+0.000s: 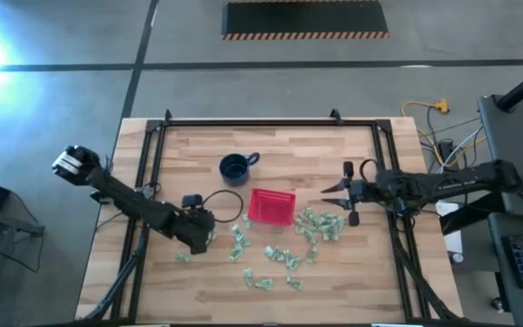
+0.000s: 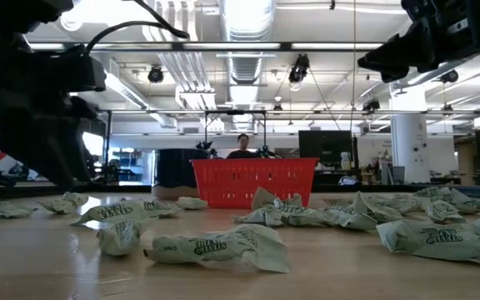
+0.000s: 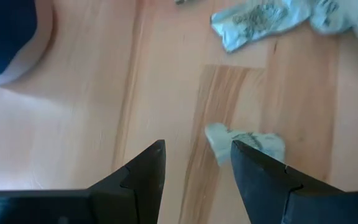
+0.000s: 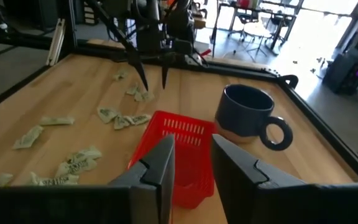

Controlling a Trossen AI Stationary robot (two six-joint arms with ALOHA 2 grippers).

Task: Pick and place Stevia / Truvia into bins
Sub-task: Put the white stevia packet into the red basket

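Note:
Several pale green-and-white sachets (image 1: 320, 227) lie flat on the wooden table, right of and in front of the red latticed basket (image 1: 271, 207). My left gripper (image 1: 205, 234) is low over the table left of the basket and open. In the left wrist view, one crumpled sachet (image 3: 253, 142) lies partly behind one finger of my left gripper (image 3: 197, 152). My right gripper (image 1: 332, 193) hangs open, well above the table, right of the basket (image 4: 179, 140). My left gripper points down at the table with one fingertip (image 3: 241, 152) partly hiding the crumpled sachet. I cannot tell whether it touches. The sachet lies flat on the table, partly showing in the gap between the fingers.
A dark blue mug (image 1: 235, 168) stands behind the basket, toward the far edge. A black cable loop (image 1: 216, 202) lies left of the basket. A black frame rail (image 1: 271, 123) runs round the table. Bare wood shows along the near edge and far right.

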